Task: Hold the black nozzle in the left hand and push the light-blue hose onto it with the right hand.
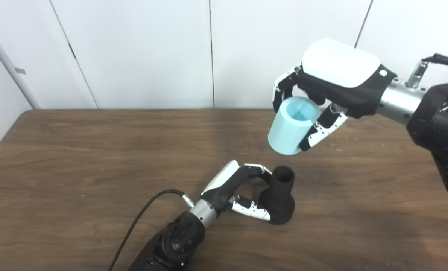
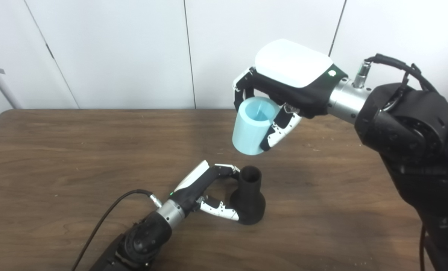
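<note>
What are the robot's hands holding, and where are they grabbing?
The right hand holds the light-blue hose around its side, up in the air. The left hand grips the black nozzle at its neck and base, on the table.

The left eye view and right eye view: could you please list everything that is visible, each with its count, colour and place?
nozzle: one, black, standing on the table near the front middle, narrow open end up, held by the left hand.
hose: one short piece, light blue, in the air above and right of the nozzle, held by the right hand.
table: one, dark brown wood, filling the lower picture.
wall panels: white, behind the table.
left hand: one, black and white, fingers around the nozzle.
right hand: one, black and white, raised at upper right, closed on the hose.
</note>
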Robot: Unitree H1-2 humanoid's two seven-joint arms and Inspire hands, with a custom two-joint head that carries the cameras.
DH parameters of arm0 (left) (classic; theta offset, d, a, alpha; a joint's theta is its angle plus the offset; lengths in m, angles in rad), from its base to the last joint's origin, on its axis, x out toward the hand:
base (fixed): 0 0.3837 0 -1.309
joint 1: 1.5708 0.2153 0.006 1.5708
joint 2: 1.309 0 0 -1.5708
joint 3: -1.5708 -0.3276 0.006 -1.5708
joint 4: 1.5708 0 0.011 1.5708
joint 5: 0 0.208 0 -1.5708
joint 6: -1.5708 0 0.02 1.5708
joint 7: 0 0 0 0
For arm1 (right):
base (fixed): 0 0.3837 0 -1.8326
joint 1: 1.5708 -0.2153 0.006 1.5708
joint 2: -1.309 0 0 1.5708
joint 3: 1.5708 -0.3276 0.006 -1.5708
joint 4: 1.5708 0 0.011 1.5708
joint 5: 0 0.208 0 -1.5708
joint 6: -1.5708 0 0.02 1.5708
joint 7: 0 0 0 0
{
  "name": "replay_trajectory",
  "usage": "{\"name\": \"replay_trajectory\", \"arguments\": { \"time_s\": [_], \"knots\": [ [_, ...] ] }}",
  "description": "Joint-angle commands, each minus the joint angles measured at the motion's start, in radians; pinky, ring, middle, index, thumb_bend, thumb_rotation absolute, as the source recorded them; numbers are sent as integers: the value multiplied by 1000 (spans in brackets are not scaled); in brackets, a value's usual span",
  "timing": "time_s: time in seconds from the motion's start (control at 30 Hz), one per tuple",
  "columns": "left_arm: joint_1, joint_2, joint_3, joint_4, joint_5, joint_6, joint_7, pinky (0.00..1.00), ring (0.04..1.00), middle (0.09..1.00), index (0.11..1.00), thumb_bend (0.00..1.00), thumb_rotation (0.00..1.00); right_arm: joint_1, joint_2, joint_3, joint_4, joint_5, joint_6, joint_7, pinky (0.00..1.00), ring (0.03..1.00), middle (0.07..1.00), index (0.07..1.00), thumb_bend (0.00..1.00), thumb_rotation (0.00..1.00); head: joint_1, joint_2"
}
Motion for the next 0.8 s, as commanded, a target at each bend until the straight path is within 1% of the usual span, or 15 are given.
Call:
{"name": "replay_trajectory", "arguments": {
  "time_s": [0.0, 0.17, 0.43, 0.53, 0.57, 0.67, 0.77],
  "knots": [
    [36, 38, -19, 33, 50, 65, -54, 892, 742, 609, 482, 514, 80, -49, -13, -15, -24, 9, 1, -14, 68, 144, 470, 480, 531, 0, -2, 3],
    [31, 44, -12, 31, 39, 62, -60, 880, 743, 597, 482, 514, 80, -41, -17, -13, -22, 22, 1, -14, 73, 150, 470, 479, 531, 0, -12, 3],
    [31, 52, -7, 29, 35, 55, -69, 902, 744, 603, 481, 514, 81, -37, -13, 1, -29, 18, 17, 4, 80, 159, 470, 479, 531, 0, -35, 6],
    [31, 53, -5, 27, 35, 54, -72, 902, 744, 603, 480, 514, 81, -41, -16, 6, -36, 22, 32, 20, 80, 160, 470, 479, 531, 0, -39, 7],
    [32, 53, -4, 25, 34, 55, -73, 887, 740, 603, 481, 514, 81, -42, -17, 7, -37, 23, 36, 25, 80, 160, 470, 479, 531, 0, -39, 7],
    [35, 53, -2, 12, 35, 68, -77, 876, 740, 602, 481, 514, 81, -49, -26, 12, -44, 41, 56, 56, 81, 157, 470, 479, 531, 0, -43, 8],
    [37, 52, -2, 5, 38, 78, -78, 866, 741, 602, 481, 514, 81, -50, -31, 17, -37, 53, 60, 70, 81, 157, 470, 480, 531, 0, -44, 9]
  ]
}}
